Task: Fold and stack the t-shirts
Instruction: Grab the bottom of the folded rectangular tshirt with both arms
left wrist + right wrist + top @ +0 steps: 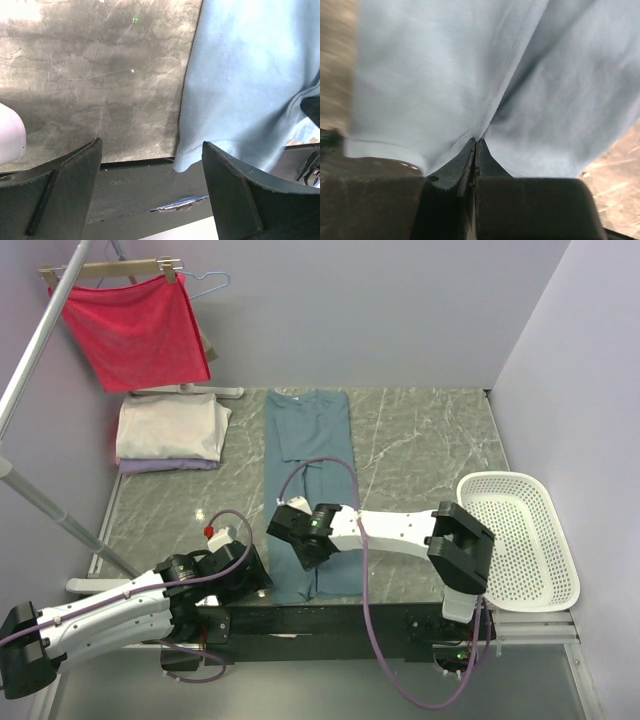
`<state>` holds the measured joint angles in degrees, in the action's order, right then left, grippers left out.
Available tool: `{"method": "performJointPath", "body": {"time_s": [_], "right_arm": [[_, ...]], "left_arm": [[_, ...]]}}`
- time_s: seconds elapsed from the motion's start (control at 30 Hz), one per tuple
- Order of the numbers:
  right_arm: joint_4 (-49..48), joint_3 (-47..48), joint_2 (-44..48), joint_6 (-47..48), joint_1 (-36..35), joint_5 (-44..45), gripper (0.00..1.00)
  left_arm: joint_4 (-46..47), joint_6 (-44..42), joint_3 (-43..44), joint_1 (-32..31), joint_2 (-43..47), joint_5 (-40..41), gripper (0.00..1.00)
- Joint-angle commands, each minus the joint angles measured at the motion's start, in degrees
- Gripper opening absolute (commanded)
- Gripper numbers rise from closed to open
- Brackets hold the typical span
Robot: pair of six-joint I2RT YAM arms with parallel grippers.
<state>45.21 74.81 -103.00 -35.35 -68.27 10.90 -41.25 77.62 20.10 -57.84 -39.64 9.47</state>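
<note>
The dusty teal-blue t-shirt lies as a long narrow strip down the middle of the table. My right gripper is over its lower part, shut on a pinched ridge of the fabric; in the right wrist view the closed fingertips grip the teal t-shirt. My left gripper is open at the shirt's near left corner. In the left wrist view the gripper is empty and the shirt's corner hangs over the table edge between the fingers. A cream-white folded t-shirt lies on a pale lavender one at the back left.
A red cloth hangs on a wooden hanger at the back left, on a metal rack that slants along the left side. A white plastic basket stands at the right edge. The dark marbled tabletop ends at a black front rail.
</note>
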Motion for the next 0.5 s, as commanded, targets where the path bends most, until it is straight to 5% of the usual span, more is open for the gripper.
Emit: {"method": "performJointPath", "body": {"time_s": [0.0, 0.07, 0.1, 0.23, 0.3, 0.47], "right_arm": [[-2.7, -6.2, 7.0, -3.1, 0.3, -0.4, 0.00], [-3.5, -9.5, 8.5, -4.5, 1.3, -0.6, 0.00], [-3.5, -10.2, 8.9, -4.7, 1.6, -0.6, 0.22], [-1.4, -11.5, 10.7, -5.8, 1.9, 3.9, 0.75], [0.9, -11.7, 12.6, -6.3, 2.5, 7.7, 0.83], [0.6, -16.5, 16.6, -5.8, 6.7, 8.6, 0.84]], "left_arm": [[-0.3, -0.2, -0.1, -0.3, -0.4, 1.5, 0.86], [-0.5, -0.2, -0.1, -0.3, -0.6, 1.5, 0.86], [-0.6, -0.2, 0.0, -0.3, -0.6, 1.5, 0.86], [-0.7, -0.5, 0.5, -0.3, -0.7, 1.9, 0.85], [-0.7, -0.8, 1.1, -0.3, -0.7, 2.0, 0.85], [2.0, -3.6, 2.4, -0.3, -2.2, 1.6, 0.84]]}}
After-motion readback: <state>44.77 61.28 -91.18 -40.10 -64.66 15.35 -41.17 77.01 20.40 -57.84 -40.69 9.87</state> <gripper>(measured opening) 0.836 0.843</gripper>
